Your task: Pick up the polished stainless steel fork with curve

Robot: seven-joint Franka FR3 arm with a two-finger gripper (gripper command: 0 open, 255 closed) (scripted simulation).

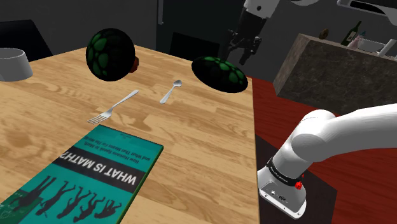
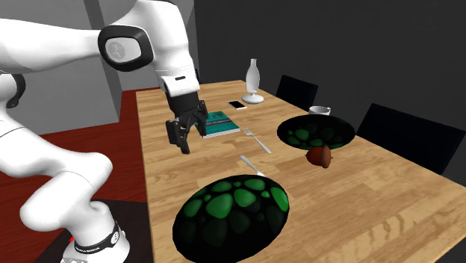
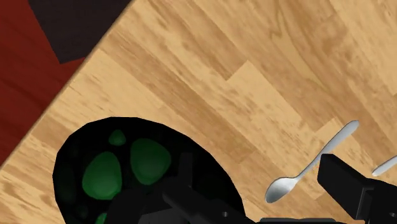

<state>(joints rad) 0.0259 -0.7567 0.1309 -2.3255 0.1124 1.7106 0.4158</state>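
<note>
The silver fork (image 1: 113,108) lies flat on the wooden table (image 1: 191,146), tines toward the book; it also shows in the second exterior view (image 2: 258,140). A silver spoon (image 1: 170,92) lies between the fork and a black dome with green patches (image 1: 219,73). My black gripper (image 1: 240,56) hangs open in the air above that dome, near the table's edge on the stand's side, well away from the fork. In the wrist view the open gripper (image 3: 264,210) frames the dome (image 3: 127,172) and the spoon (image 3: 305,172). Nothing is between the fingers.
A second black-and-green dome (image 1: 109,54) and a brown acorn-like thing (image 2: 320,155) stand beyond the fork. A teal book (image 1: 83,178) lies close to the fork's tines. A grey bowl (image 1: 13,63), a white bottle (image 2: 254,81) and a phone (image 2: 237,104) sit at the table's far end.
</note>
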